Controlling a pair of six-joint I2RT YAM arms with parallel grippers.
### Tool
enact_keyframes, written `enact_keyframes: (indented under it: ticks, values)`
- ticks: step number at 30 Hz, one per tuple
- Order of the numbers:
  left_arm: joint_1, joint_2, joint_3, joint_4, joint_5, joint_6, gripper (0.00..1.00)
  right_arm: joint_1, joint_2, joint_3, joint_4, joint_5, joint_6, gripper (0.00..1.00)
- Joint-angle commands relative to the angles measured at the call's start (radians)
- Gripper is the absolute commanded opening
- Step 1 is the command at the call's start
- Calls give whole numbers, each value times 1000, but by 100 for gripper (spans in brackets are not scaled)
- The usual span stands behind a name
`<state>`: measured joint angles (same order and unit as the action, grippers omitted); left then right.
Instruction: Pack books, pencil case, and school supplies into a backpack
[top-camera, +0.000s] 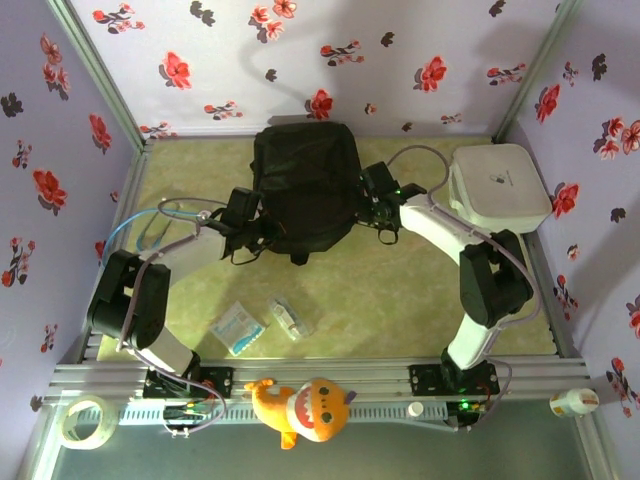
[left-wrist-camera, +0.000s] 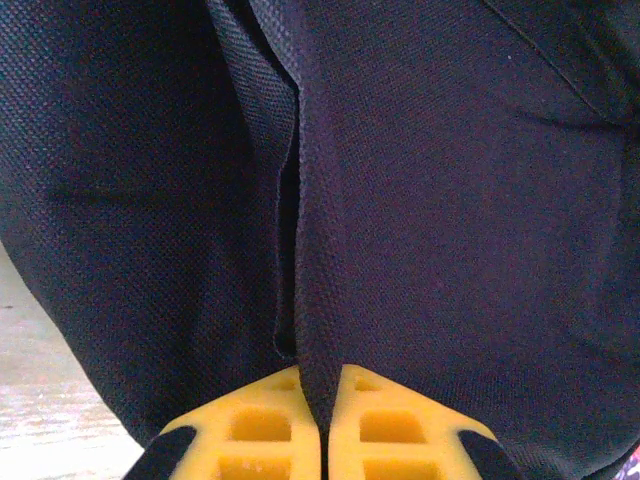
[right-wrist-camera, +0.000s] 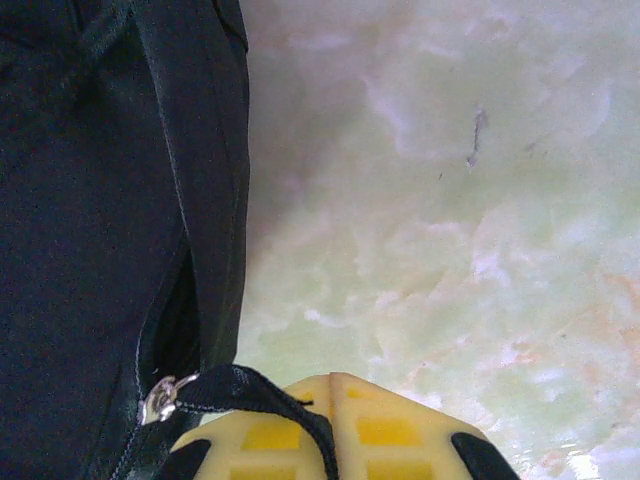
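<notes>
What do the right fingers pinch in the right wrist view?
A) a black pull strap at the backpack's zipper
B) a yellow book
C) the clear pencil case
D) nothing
A: the yellow right fingers are shut on a black pull strap beside the silver zipper slider of the backpack.

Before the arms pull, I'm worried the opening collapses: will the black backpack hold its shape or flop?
Probably floppy: the backpack is soft fabric that creases sharply where the left gripper pinches a fold. It will likely sag wherever it is unsupported, since its edge beside the right gripper hangs in loose folds. The coarse weave should resist slipping.
</notes>
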<state>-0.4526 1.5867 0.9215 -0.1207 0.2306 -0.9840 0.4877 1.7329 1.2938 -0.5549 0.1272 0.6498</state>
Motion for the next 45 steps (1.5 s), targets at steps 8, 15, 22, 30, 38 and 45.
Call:
enact_keyframes:
  ticks: [8, 15, 22, 30, 38, 45]
  values:
    - [15, -57, 7, -167, -11, 108, 0, -59, 80, 115, -73, 127, -54, 0]
    - [14, -44, -10, -178, 36, 138, 0, -67, 166, 217, -98, 163, -85, 0]
    - [-3, -25, -37, -227, 98, 195, 0, -69, 242, 327, -143, 201, -115, 0]
    - [-6, -34, -61, -243, 119, 234, 0, -69, 313, 433, -191, 330, -119, 0]
    - [-9, -35, -12, -280, 134, 295, 0, -69, 316, 466, -190, 135, -219, 0]
    - [-36, -60, 138, -358, 122, 376, 25, -69, 173, 324, -94, -221, -336, 0]
